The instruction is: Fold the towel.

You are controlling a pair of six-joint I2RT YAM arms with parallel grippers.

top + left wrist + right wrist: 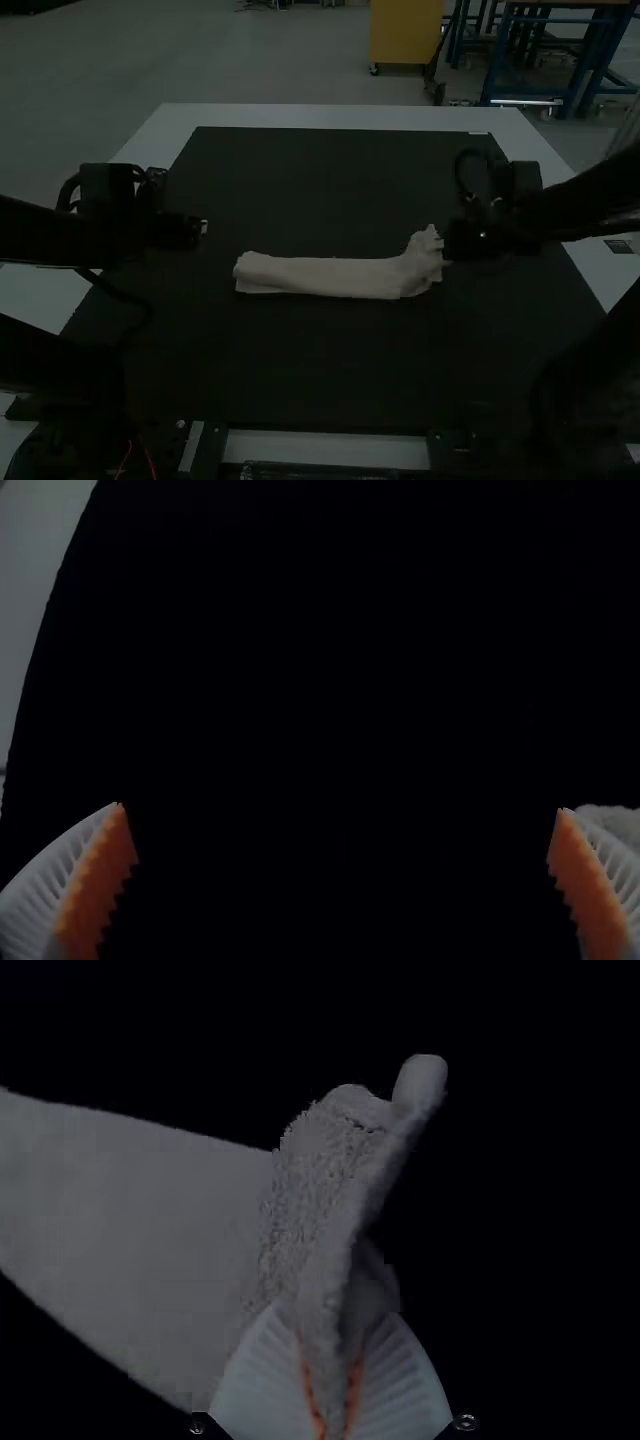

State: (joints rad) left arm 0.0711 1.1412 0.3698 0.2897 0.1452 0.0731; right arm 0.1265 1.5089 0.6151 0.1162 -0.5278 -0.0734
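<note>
Both arms' bases (70,390) flank the surface's near side. Beyond, the towel (330,278) lies in a narrow strip, right end pinched between the right gripper's (448,252) fingers; the left gripper's (203,228) fingers stand wide apart, empty.

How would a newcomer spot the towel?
On the white table lies a black mat. Across it runs the towel, a long narrow strip, one end pinched in the right gripper. Pale fabric sets it apart from the mat.
</note>
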